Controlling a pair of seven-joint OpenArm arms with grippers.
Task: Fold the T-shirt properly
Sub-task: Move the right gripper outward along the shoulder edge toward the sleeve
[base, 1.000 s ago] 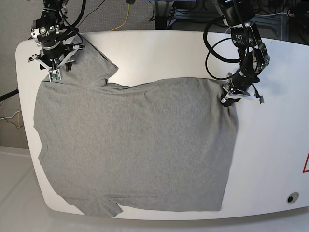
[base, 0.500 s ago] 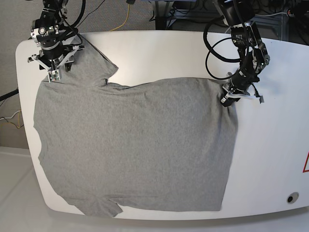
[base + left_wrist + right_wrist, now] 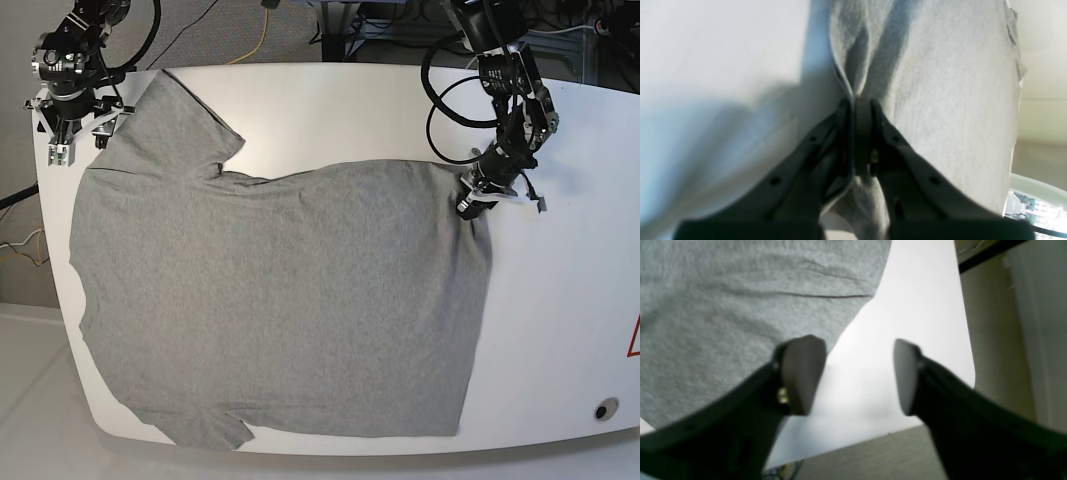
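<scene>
In the left wrist view the left gripper [image 3: 862,110] fills the lower centre, its jaws pressed together on a pinched ridge of the T-shirt [image 3: 940,100]; bare white table [image 3: 723,50] takes the left half, and beige floor shows at the far right. In the right wrist view the right gripper [image 3: 858,373] stands with jaws well apart and nothing between them — the grey cloth lies upper left, the white surface centre, and its rounded edge meets tan floor at the right. In the base view the shirt spreads flat across most of the table, a cable crossing the carpet at the top.
</scene>
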